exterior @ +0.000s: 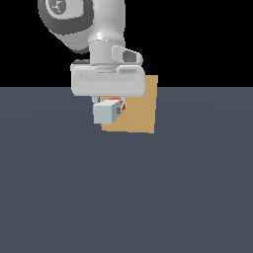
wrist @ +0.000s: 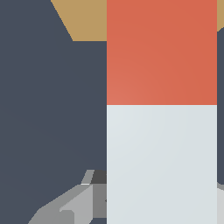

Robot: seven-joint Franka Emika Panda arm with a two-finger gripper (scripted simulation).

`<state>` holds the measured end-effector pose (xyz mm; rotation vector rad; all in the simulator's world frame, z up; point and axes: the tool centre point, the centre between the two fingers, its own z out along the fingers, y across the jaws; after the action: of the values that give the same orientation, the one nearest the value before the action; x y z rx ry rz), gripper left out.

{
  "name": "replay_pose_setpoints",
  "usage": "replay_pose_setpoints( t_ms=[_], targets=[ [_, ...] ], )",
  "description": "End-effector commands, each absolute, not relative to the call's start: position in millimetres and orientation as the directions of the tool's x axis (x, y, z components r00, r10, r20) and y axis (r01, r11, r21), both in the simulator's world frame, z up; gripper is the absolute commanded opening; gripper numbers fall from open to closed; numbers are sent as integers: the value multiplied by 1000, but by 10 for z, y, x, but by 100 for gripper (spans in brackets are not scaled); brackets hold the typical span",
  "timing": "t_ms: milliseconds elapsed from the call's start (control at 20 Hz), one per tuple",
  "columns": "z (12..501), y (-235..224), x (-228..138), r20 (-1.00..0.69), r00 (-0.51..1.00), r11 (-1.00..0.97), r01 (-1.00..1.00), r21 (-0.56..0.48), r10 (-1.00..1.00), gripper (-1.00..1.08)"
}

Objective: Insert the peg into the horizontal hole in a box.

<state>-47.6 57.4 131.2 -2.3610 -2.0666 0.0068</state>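
The peg (exterior: 106, 112) is held off the floor in my gripper (exterior: 108, 103), which is shut on it. Its pale grey-white end faces the exterior camera and a sliver of its red end (exterior: 123, 105) shows behind. In the wrist view the peg (wrist: 162, 162) fills about the right half of the frame, red part (wrist: 162, 52) ahead, pointing toward the box (wrist: 85, 19). The tan-orange box (exterior: 141, 111) stands right behind the peg in the exterior view. The hole is hidden behind the peg and gripper. One finger (wrist: 74, 203) shows beside the peg in the wrist view.
The dark grey-blue floor (exterior: 123, 197) spreads around the box. My arm and hand (exterior: 106, 81) hang above the peg and cover the box's upper part at the exterior view's left.
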Motion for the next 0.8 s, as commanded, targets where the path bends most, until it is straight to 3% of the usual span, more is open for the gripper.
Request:
replay_pose_setpoints(
  t_ms=[0,750],
  targets=[
    [1336,661,-454,1,131,-131,991,-1,991,-100],
    [1357,1703,-316,2,132,-132,991,3,991,-100]
  ],
)
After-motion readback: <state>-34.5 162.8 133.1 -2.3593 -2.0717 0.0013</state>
